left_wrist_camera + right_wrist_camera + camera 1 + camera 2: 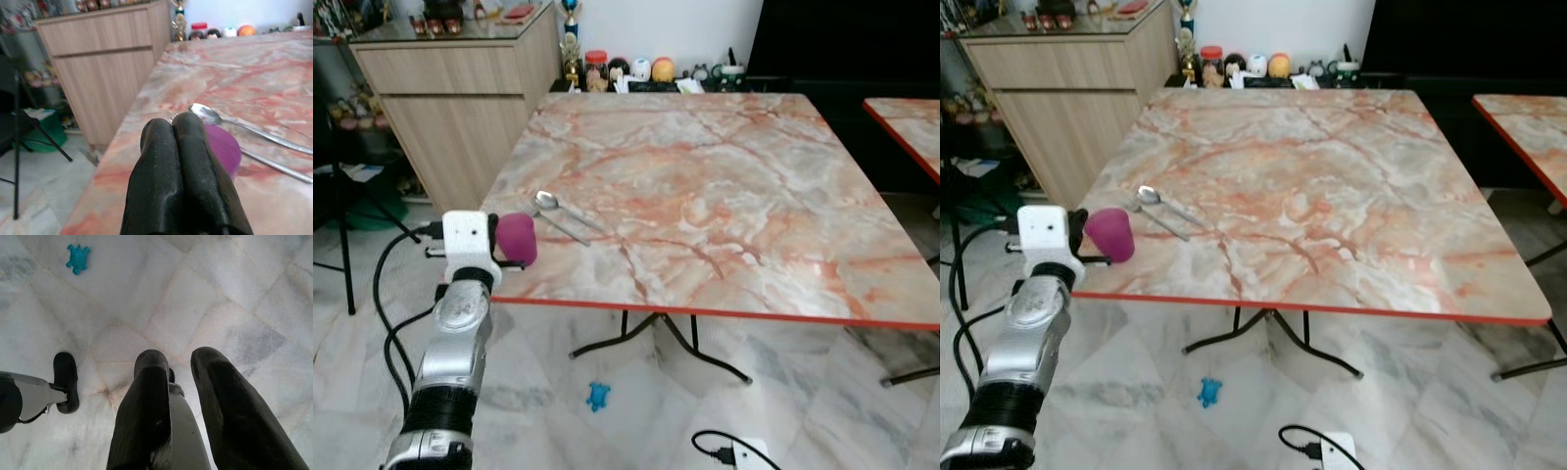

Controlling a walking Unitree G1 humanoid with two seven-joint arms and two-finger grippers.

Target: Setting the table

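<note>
Spanning most of the view, the marble table (724, 196) lay broadly bare to its red rim; the left gripper (182, 128), fingers pressed together, partly hid the squat purple cup (517, 238) near the front-left corner, beside a spoon (554, 207); the right gripper (186, 363) hung parted above the floor tiles (215, 279)

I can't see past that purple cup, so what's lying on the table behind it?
Behind the purple cup lie a spoon and a fork. The right hand hangs over the floor.
</note>
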